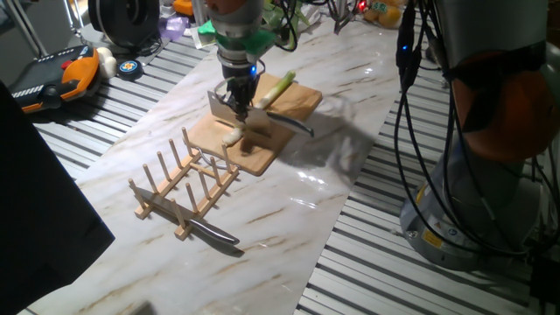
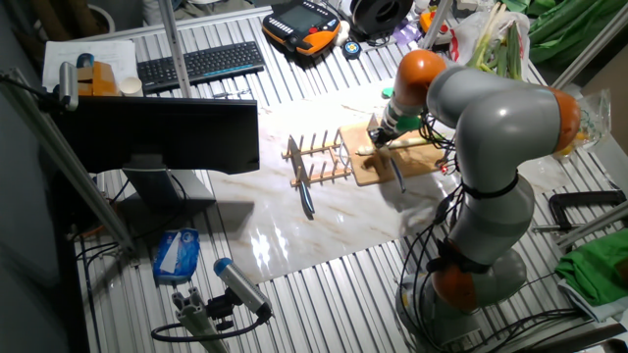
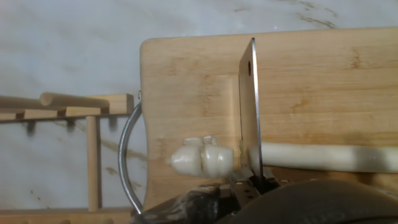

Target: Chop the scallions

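The end effector [image 1: 236,98] hangs over the middle of the cutting board [image 1: 293,105], closed on the top edge of a cleaver's blade; the hand view shows the blade standing on edge, its cutting edge down on the wood. The scallions [image 3: 323,157] lie along the board from near the dish rack [image 1: 179,188] to the far end: a long pale stalk on one side of the blade and a stubby white root-end piece [image 3: 202,158] just beside the other face, so I judge one cut made and more to come.

To chop well, the blade should lift clear, shift along the stalk toward its green end, then press straight down, square to the stalk, without twisting. The cut piece sits close to the board's edge and could roll off toward the rack if nudged.

Room is tighter on the rack side, where wooden pegs stand near the board and a second knife [image 1: 213,234] sits in the rack. The tabletop [image 1: 332,175] beyond the board's far side looks open for travel.
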Motion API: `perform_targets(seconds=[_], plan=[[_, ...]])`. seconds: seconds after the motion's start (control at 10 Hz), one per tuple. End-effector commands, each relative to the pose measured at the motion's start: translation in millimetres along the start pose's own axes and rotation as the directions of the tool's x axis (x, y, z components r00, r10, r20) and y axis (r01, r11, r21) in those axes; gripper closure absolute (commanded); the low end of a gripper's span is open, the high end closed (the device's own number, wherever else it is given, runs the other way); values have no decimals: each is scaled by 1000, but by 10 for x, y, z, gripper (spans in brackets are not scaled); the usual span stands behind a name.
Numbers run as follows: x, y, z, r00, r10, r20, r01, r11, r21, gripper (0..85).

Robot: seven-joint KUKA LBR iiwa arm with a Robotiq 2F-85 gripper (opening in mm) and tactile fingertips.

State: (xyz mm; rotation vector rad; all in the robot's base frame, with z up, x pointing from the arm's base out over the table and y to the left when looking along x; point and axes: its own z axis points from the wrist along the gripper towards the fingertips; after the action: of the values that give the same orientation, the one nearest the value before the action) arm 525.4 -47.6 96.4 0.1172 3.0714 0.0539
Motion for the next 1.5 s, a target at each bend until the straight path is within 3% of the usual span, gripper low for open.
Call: perform_targets(seconds=[0.0, 0.3, 0.8, 1.4], plan=[[-11, -20, -28, 1000, 0, -3, 0, 1000, -3, 843], [-66, -52, -157, 1000, -4, -11, 4, 1000, 12, 843], [-85, -123, -105, 1000, -9, -3, 9, 999, 34, 843], [-194, -190, -4, 1000, -14, -8, 14, 1000, 11, 843]])
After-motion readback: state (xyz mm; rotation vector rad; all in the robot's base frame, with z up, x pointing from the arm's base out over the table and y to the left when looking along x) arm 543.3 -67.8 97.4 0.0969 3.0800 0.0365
